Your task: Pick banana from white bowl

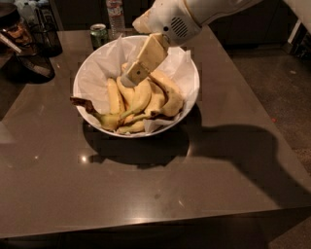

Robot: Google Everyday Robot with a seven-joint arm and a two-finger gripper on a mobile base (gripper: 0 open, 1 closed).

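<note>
The robot's pincer hangs tilted over the middle of the white bowl, with its tip above the fruit. The pincer is wide open, and it holds nothing. Whether or not it is touching a banana is hard to see.

The banana, the big fat yellow one, lies in the bowl just to the right of the pincer tip and a bit nearer the camera. The shorter bananas lie just left of the tip, and their dark stem pokes over the bowl's rim. Crinkly white paper lines the bowl.

Behind the pincer, off to the left, a green can stands on the brown table. A clear bottle stands beside it.
</note>
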